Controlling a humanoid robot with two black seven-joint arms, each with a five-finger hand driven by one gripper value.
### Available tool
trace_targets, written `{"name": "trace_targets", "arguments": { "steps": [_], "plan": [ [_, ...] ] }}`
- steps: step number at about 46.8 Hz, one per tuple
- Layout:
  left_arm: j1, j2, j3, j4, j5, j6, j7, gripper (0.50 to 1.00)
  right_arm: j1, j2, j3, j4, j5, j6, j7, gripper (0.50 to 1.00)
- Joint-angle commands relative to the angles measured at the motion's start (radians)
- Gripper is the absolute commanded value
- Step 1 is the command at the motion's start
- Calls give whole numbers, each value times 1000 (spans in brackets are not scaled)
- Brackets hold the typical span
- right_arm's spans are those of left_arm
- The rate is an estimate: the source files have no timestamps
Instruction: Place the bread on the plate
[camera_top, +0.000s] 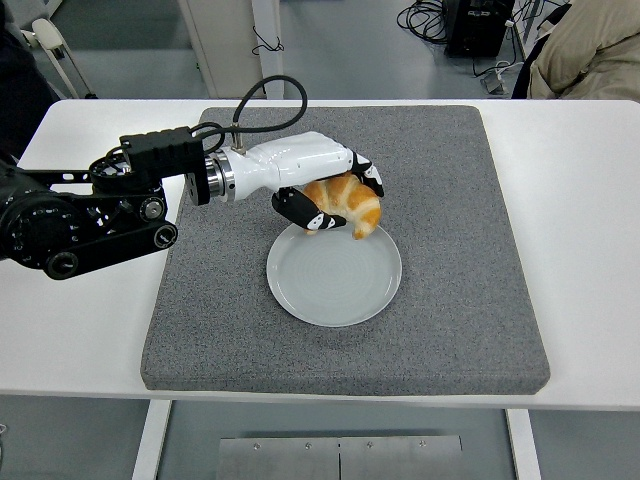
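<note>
My left hand (335, 198) is shut on a golden-brown croissant (347, 203) and holds it just above the far edge of a round grey-white plate (334, 275). The thumb (308, 213) curls under the bread and the other fingers wrap over its top. The plate lies in the middle of a dark grey mat (440, 230) on the white table. The left arm reaches in from the left edge over the mat. The right arm does not show.
A person's beige sleeve (590, 50) shows at the top right, beyond the table. Cables lie on the floor behind the table. The white table (580, 220) extends bare on both sides of the mat.
</note>
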Motion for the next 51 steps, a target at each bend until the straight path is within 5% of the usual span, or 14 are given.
{"name": "trace_targets", "arguments": {
  "steps": [1, 51],
  "plan": [
    [16, -3, 0, 1, 24, 15, 0, 605, 1, 0, -1, 0, 0, 0, 0, 1000],
    [154, -93, 35, 119, 27, 61, 0, 607, 0, 0, -1, 0, -1, 0, 0, 1000]
  ]
}}
